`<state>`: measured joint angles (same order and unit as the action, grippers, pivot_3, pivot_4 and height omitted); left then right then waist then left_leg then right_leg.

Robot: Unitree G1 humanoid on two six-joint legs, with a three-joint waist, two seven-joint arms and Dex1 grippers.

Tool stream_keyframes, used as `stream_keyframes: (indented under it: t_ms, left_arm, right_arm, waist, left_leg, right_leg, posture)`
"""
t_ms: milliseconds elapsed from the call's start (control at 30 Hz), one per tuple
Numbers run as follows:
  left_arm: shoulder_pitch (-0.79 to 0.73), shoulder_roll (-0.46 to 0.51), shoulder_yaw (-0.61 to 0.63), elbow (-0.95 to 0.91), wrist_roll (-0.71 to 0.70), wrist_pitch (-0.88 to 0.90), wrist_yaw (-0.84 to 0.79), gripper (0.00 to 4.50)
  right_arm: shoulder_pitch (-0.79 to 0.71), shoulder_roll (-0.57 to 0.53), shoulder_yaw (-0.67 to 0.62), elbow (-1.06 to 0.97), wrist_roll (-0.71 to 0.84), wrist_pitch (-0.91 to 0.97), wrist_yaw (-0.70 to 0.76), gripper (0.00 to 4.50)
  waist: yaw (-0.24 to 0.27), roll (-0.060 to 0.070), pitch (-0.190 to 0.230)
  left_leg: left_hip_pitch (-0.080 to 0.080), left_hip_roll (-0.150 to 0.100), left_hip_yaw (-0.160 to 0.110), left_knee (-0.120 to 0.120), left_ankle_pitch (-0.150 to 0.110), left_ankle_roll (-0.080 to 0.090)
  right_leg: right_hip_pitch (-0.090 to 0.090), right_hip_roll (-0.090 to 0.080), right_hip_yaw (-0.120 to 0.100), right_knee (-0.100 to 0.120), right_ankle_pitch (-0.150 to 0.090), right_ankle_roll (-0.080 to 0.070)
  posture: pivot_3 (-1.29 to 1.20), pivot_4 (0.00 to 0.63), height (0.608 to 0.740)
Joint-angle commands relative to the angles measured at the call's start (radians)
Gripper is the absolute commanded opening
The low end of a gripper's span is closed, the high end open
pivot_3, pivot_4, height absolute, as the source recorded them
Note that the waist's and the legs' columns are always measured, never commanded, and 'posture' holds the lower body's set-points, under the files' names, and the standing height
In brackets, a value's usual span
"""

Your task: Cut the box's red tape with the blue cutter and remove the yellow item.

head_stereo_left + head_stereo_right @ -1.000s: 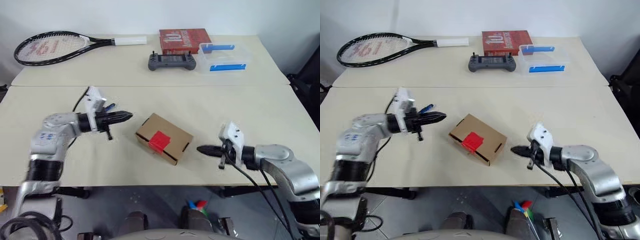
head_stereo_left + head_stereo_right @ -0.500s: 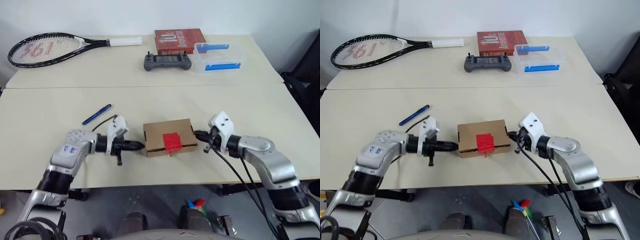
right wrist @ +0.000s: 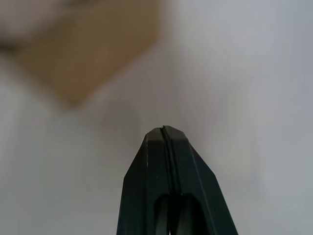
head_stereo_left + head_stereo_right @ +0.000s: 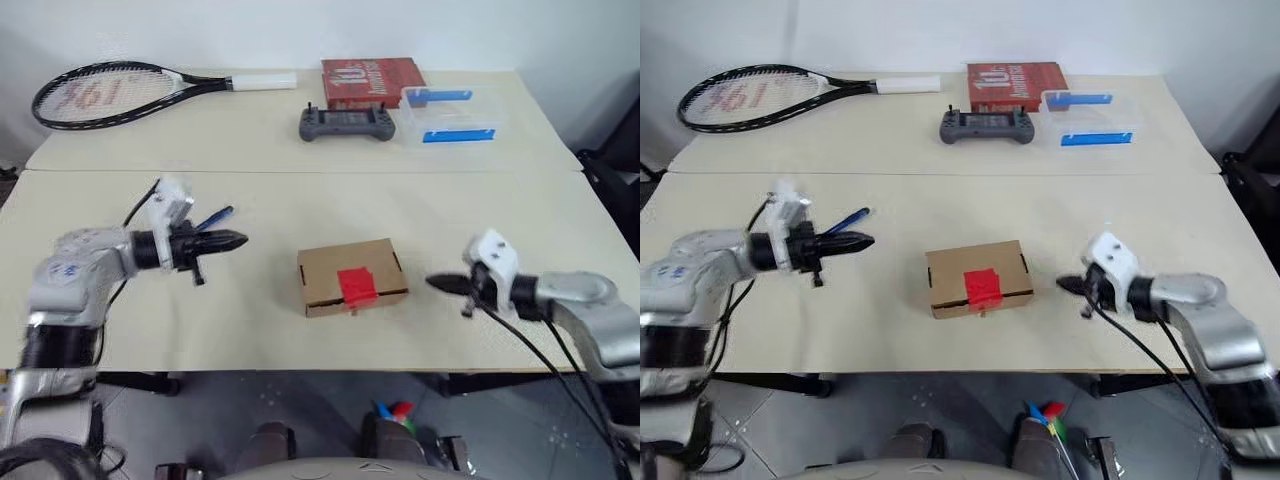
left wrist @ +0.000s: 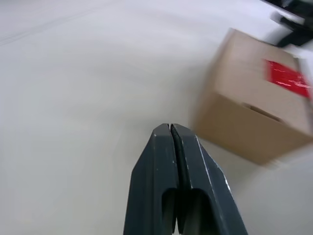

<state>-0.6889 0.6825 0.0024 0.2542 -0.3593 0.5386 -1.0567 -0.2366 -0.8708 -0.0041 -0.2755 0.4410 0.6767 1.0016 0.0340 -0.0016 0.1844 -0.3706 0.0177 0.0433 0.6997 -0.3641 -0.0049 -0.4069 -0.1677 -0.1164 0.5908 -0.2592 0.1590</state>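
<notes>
Near the front middle of the table (image 4: 520, 210) sits the box (image 4: 352, 276), flaps shut, with the red tape (image 4: 356, 285) unbroken across the seam on its near edge, so the yellow item would be inside, out of sight. We haven't picked up the blue cutter (image 4: 213, 217) yet; it's lying well off to the left of the box, just behind our left gripper (image 4: 236, 240). That gripper's fingers are pressed together on nothing, and our right gripper (image 4: 436, 283) is the same, hovering just right of the box and not touching it.

Biggest risk we see: going for the cutter with the fingers clamped shut would just nudge it and send the slim thing rolling or skidding away. Also the box looks light, so if nothing braces it during the cut, it'll probably slide or spin instead of the tape parting. Cutting too deep could nick whatever's inside too.
</notes>
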Motion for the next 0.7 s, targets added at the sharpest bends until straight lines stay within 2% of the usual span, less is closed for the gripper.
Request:
stream_keyframes:
  t_ms: [33, 167, 300, 467, 600, 700]
  left_arm:
    - [-0.093, -0.084, -0.125, 0.14, 0.114, -0.189, -0.048, 0.04]
    - [-0.155, -0.169, -0.174, 0.27, 0.154, -0.271, -0.086, 0.04]
    - [-0.141, -0.196, -0.195, 0.269, 0.156, -0.266, -0.135, 0.04]
    - [-0.036, -0.169, -0.193, 0.086, 0.122, -0.153, -0.159, 0.04]
    - [0.074, -0.218, -0.146, -0.102, 0.088, -0.021, -0.013, 0.04]
    - [0.157, -0.268, -0.146, -0.252, 0.07, 0.064, 0.08, 0.04]
  right_arm:
    - [0.016, 0.022, 0.014, -0.154, 0.093, 0.106, -0.016, 0.0]
    - [0.009, 0.107, 0.066, -0.203, 0.09, 0.148, -0.111, 0.0]
    - [-0.059, 0.214, 0.102, -0.153, 0.015, 0.127, -0.242, 0.0]
    - [-0.168, 0.274, 0.069, -0.006, -0.051, 0.074, -0.323, 0.0]
    - [-0.244, 0.295, 0.035, 0.117, -0.05, 0.039, -0.31, 0.0]
    - [-0.299, 0.285, 0.06, 0.218, -0.076, -0.015, -0.257, 0.0]
  waist:
    - [-0.004, -0.001, 0.0]
    - [-0.019, -0.001, 0.0]
    - [-0.033, -0.001, 0.0]
    - [-0.035, -0.001, 0.0]
    - [-0.031, -0.001, 0.0]
    - [-0.033, -0.001, 0.0]
  left_leg:
    - [0.0, 0.0, 0.0, 0.001, 0.0, 0.0]
    - [0.0, 0.0, 0.001, 0.0, 0.0, 0.0]
    - [0.0, 0.0, 0.002, -0.002, 0.0, 0.0]
    - [0.0, 0.0, 0.002, -0.001, 0.0, 0.0]
    - [-0.001, 0.001, 0.001, -0.001, 0.0, 0.0]
    - [-0.001, 0.001, 0.001, 0.0, 0.0, 0.0]
  right_leg:
    - [0.0, 0.0, 0.0, 0.0, 0.0, 0.0]
    - [-0.001, 0.0, 0.0, 0.0, 0.001, 0.0]
    - [-0.003, 0.0, 0.0, 0.001, 0.001, 0.0]
    - [-0.003, 0.0, 0.001, 0.001, 0.001, 0.0]
    - [-0.003, 0.0, 0.001, 0.001, 0.001, 0.0]
    - [-0.002, 0.0, 0.001, 0.0, 0.001, 0.0]
  posture:
    - [0.0, 0.15, 0.74]
    - [0.0, 0.15, 0.74]
    - [0.0, 0.15, 0.74]
    - [0.0, 0.15, 0.74]
    - [0.0, 0.15, 0.74]
    - [0.0, 0.15, 0.74]
